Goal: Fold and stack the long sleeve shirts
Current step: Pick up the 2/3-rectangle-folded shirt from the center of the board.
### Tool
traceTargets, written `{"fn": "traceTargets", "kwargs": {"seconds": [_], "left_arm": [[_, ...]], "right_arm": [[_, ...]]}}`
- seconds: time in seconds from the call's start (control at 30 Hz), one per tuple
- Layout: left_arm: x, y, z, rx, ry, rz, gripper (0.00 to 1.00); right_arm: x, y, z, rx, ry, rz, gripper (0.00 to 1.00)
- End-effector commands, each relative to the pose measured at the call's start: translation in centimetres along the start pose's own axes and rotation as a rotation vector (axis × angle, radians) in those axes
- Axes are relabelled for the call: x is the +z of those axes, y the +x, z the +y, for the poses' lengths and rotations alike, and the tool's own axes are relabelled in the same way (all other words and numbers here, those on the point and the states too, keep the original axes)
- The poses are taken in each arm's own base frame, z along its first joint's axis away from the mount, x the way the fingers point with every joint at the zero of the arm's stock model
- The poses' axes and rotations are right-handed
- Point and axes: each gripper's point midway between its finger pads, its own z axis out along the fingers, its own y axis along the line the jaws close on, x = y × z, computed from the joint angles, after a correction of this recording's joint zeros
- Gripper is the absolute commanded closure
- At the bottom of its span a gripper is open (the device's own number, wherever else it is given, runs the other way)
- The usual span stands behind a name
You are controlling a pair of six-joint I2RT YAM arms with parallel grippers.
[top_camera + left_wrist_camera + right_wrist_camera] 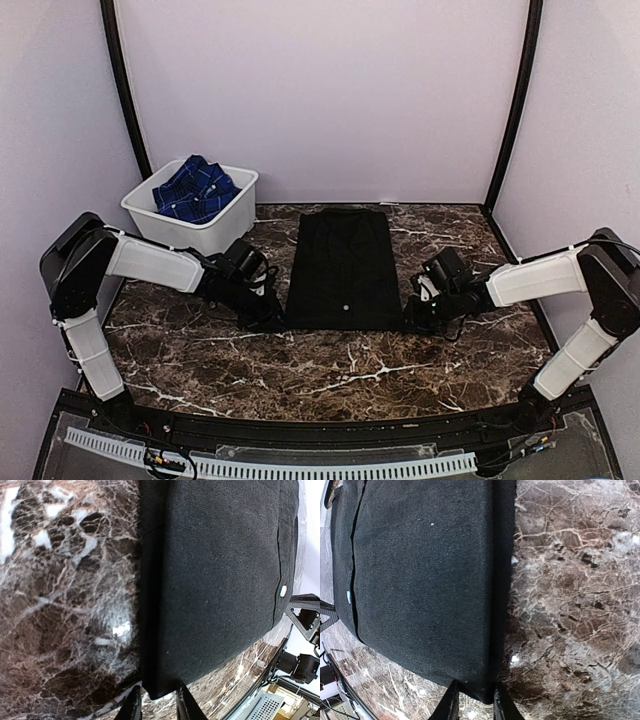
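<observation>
Fingertips of the left tool (pixel 157 695) sit closest in the left wrist view, one on each side of the near left corner of the black shirt (pixel 343 265). The cloth fills the narrow gap between them, and this tool is still closing on that corner.

In the right wrist view, the right tool (pixel 474 695) flanks the near right corner in the same way, with the folded edge between its fingertips. Whether it actually pinches the cloth I cannot tell.

From above, the black shirt lies flat in the middle of the worktop (pixel 340 370), folded into a long narrow rectangle that runs from near to far. One white button (pixel 344 307) shows close to its near edge. Both arms reach in low from the sides, their tools at the shirt's two near corners.

At the far left corner of the worktop stands a white tub (pixel 200 235). The checked shirt (pixel 195 188) lies bunched inside it, well apart from the black one.
</observation>
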Motion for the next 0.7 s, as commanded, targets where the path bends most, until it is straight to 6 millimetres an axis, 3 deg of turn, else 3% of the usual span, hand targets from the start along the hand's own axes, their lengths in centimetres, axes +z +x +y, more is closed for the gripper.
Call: {"fn": "traceTargets", "kwargs": {"seconds": [0.0, 0.17, 0.37, 0.43, 0.67], "left_arm": [[0.6, 0.8, 0.7, -0.018, -0.018, 0.026, 0.78], [0.8, 0.7, 0.9, -0.028, -0.03, 0.023, 0.83], [1.1, 0.3, 0.5, -0.017, -0.029, 0.017, 0.99], [1.1, 0.3, 0.4, -0.009, -0.036, 0.015, 1.0], [-0.1, 1.3, 0.4, 0.024, -0.092, 0.012, 1.0]], "right_arm": [[0.6, 0.8, -0.4, 0.011, 0.004, 0.021, 0.79], [0.6, 0.5, 0.0, 0.01, -0.008, 0.009, 0.82], [0.6, 0.0, 0.2, 0.013, -0.018, -0.011, 0.92], [0.6, -0.2, 0.4, 0.014, -0.024, -0.021, 0.99], [-0.4, 1.0, 0.8, 0.004, -0.029, -0.029, 1.0]]}}
